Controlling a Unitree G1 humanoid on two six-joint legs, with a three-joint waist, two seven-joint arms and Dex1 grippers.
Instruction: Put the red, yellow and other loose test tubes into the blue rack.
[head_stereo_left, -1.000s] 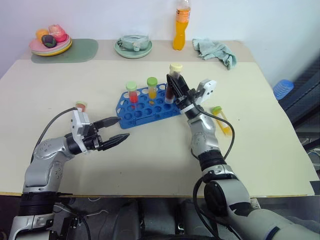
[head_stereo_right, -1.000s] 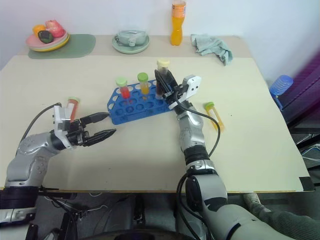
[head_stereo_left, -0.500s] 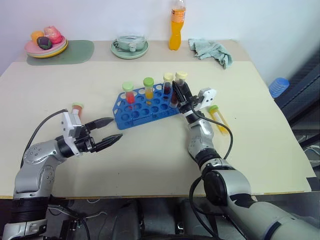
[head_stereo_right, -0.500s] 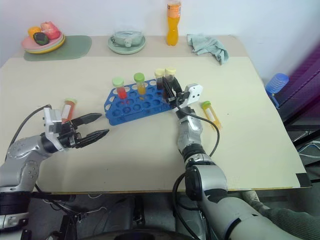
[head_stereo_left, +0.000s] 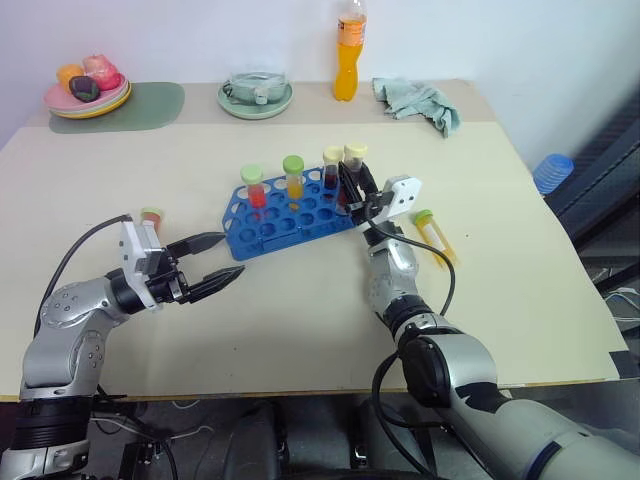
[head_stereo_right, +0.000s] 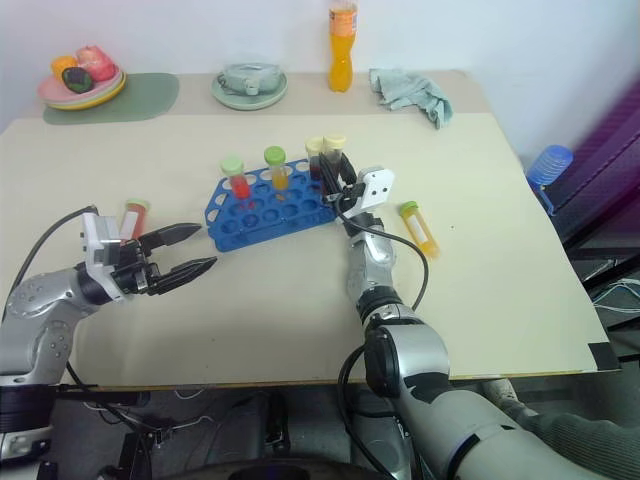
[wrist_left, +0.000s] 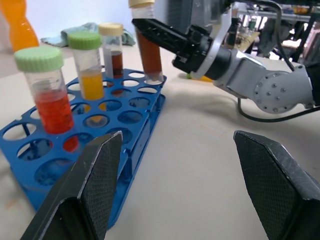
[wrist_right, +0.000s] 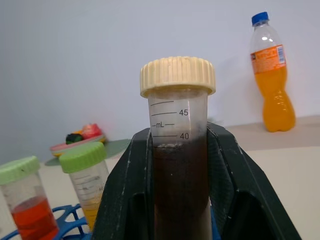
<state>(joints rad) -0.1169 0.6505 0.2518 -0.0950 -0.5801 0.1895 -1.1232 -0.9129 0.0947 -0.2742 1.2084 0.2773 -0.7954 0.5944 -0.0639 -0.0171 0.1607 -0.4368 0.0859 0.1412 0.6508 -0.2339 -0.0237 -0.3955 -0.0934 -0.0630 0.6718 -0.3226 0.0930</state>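
Brown tube (wrist_right: 177, 165) clamped between right jaws over blue rack (head_stereo_left: 290, 212); left jaws wide, empty

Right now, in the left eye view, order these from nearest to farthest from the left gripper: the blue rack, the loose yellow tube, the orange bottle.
From the left gripper:
1. blue rack, just beyond its fingertips.
2. loose yellow tube, lying across the table on the right.
3. orange bottle, upright at the table's far edge.

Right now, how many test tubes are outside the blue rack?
2: a red tube lying beside the left gripper, and a yellow tube lying right of the right gripper.
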